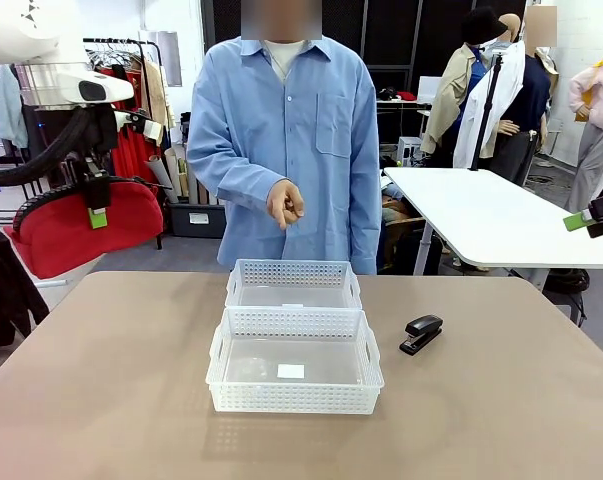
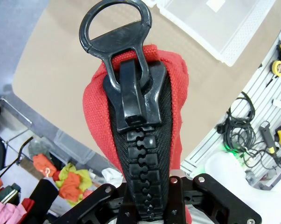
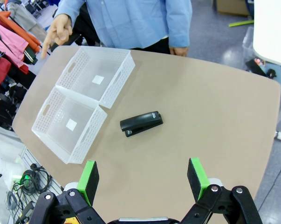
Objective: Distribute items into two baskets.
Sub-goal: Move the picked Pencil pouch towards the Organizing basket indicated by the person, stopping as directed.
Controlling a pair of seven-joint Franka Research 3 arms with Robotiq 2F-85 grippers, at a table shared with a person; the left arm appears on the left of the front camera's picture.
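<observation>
At the upper left of the front view, the left claw (image 1: 97, 205) is clamped on the red pouch (image 1: 81, 230), which hangs in the air near the far left corner of the tabletop (image 1: 111, 400). The left wrist view looks along the pouch's black zipper (image 2: 140, 158), with its ring pull at the top of the frame. In the middle of the tabletop two white baskets stand touching, one behind the other: the near basket (image 1: 296, 398), with a small white label (image 1: 291, 371) on its floor, and the far basket (image 1: 294, 271). The black stapler (image 1: 421, 333) lies just to the right of the near basket, not touching it. At the right edge the right claw (image 1: 593, 215) hangs high. In the right wrist view its green-padded jaws stand wide apart, gripping nothing. The person's hand (image 1: 285, 203) points downward above the far basket.
</observation>
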